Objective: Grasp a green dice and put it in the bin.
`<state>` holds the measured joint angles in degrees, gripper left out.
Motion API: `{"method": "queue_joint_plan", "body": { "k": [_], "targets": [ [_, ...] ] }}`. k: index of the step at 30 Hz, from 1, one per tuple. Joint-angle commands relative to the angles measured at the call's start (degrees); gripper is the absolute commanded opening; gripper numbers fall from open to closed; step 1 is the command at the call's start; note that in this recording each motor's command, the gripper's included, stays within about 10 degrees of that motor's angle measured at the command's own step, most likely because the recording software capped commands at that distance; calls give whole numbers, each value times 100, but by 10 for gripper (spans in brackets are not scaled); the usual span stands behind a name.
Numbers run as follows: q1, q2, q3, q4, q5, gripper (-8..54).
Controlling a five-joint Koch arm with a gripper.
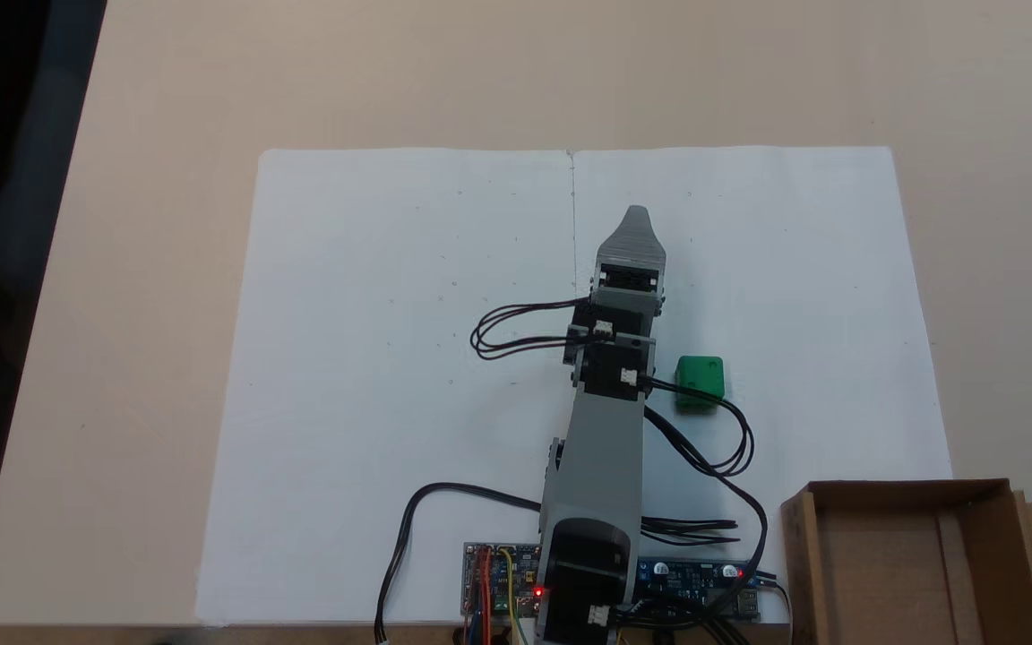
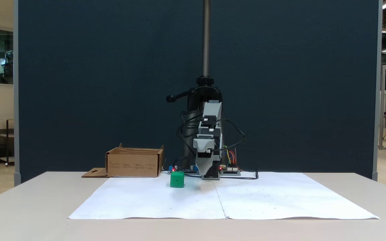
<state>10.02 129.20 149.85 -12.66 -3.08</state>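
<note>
The green dice (image 1: 700,382) (image 2: 177,179) lies on the white paper, just right of the arm's wrist in the top-down fixed view and left of the gripper in the front-facing one. A black cable loops over its near edge. My gripper (image 1: 635,218) (image 2: 208,173) hangs low over the paper, its tip well past the dice and apart from it. It looks shut, with no gap showing and nothing in it. The bin (image 1: 892,564) (image 2: 134,163), a brown cardboard box with nothing inside, stands at the lower right of the top-down view, beside the arm's base.
White paper (image 1: 373,376) covers the middle of the beige table. Circuit boards (image 1: 498,591) with red lights and loose black cables (image 1: 722,466) lie around the arm's base. A dark partition (image 2: 79,83) and a clamp post (image 2: 206,40) stand behind the arm.
</note>
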Motion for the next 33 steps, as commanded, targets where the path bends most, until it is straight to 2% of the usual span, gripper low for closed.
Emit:
{"method": "queue_joint_plan", "body": {
  "k": [1,7,26,33],
  "targets": [
    [334,659,-930,903,809,437],
    [773,659,-2663,2916,1063,440],
    [2575,281,-3946,8523,984,434],
    [3173,79,-4052,8921,334,454]
  ]
}}
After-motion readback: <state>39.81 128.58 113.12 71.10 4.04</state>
